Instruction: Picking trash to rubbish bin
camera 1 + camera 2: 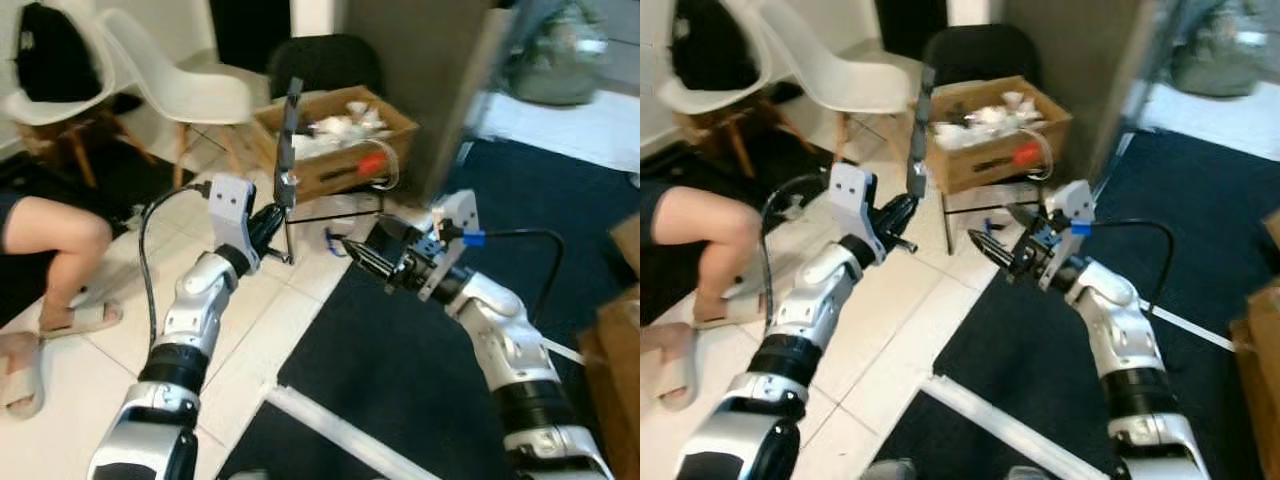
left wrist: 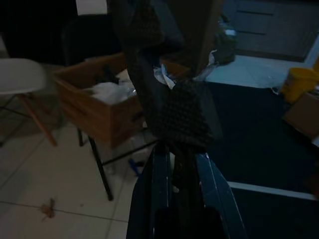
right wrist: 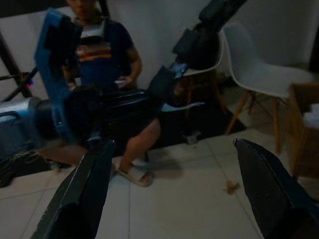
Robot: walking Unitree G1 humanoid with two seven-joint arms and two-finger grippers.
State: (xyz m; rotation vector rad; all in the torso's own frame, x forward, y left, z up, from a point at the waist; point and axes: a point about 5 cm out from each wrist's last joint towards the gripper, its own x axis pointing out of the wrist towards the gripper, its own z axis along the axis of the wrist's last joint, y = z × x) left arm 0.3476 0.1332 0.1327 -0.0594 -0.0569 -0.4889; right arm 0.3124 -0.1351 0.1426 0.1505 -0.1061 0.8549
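My left gripper (image 1: 278, 212) is raised and shut on a long dark patterned strip (image 1: 290, 130) that stands upright from its fingers. In the left wrist view the strip (image 2: 174, 114) rises between the closed fingers (image 2: 154, 189). Just beyond the strip is an open cardboard box (image 1: 335, 165) holding white crumpled trash (image 1: 340, 125), resting on a thin black frame. My right gripper (image 1: 352, 250) hovers open over the carpet's edge, to the right of the left gripper and below the box, holding nothing. Its fingers (image 3: 269, 189) are spread wide in the right wrist view.
A person sits at the left, with a bare leg (image 1: 60, 240) and sandals (image 1: 85, 318) on the white tiles. White chairs (image 1: 180, 85) stand at the back left and a black chair (image 1: 325, 60) behind the box. Dark blue carpet (image 1: 400, 360) covers the right.
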